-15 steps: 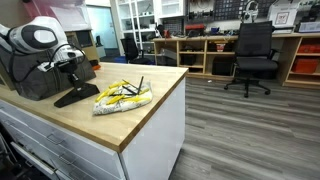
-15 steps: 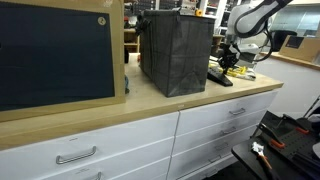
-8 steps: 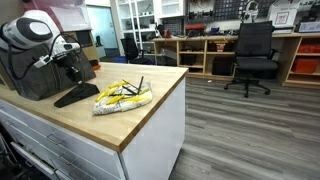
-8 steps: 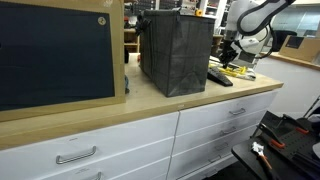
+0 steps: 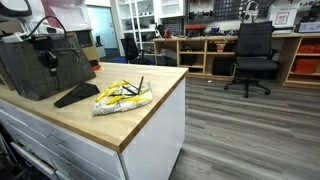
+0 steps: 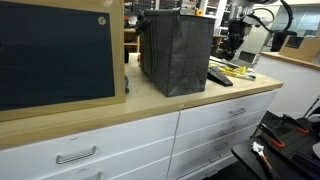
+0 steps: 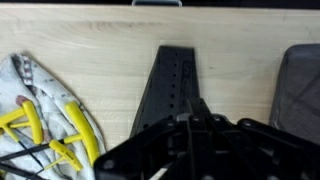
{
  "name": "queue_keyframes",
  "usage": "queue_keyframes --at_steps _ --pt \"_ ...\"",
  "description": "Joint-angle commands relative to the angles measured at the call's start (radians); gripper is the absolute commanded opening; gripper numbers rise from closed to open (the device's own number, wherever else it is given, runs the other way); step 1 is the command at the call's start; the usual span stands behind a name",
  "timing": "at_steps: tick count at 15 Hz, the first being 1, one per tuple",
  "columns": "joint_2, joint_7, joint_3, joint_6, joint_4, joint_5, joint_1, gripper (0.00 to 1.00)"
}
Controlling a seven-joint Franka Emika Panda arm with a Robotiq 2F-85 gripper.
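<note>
Above the counter (image 5: 160,85), your pincer (image 7: 190,122) hangs closed over the black perforated wedge (image 7: 172,75), which lies flat between the yellow-and-white bundle (image 7: 45,125) and the grey bag (image 7: 300,85).

Exterior views face the counter (image 5: 150,85) from opposite ends — wrist (close) looks down.

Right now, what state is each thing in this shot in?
gripper: shut, empty as far as I can see, above the black strip.
black strip: lying flat on the counter, untouched.
yellow and white bundle: crumpled, lying beside the strip.
dark bag: upright on the counter.
drawers: shut.
office chair: upright, unoccupied.
</note>
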Motion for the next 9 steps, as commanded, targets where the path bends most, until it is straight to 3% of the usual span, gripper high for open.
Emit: queue_keyframes --at_steps 1,4,9 --pt "-0.081 0.026 0.007 -0.268 0.083 0.022 -0.006 0.00" --pt "-0.104 0.050 0.010 -0.437 0.164 0.039 -0.006 0.00" --pt "-0.102 0.039 0.010 -0.440 0.173 0.041 -0.010 0.00"
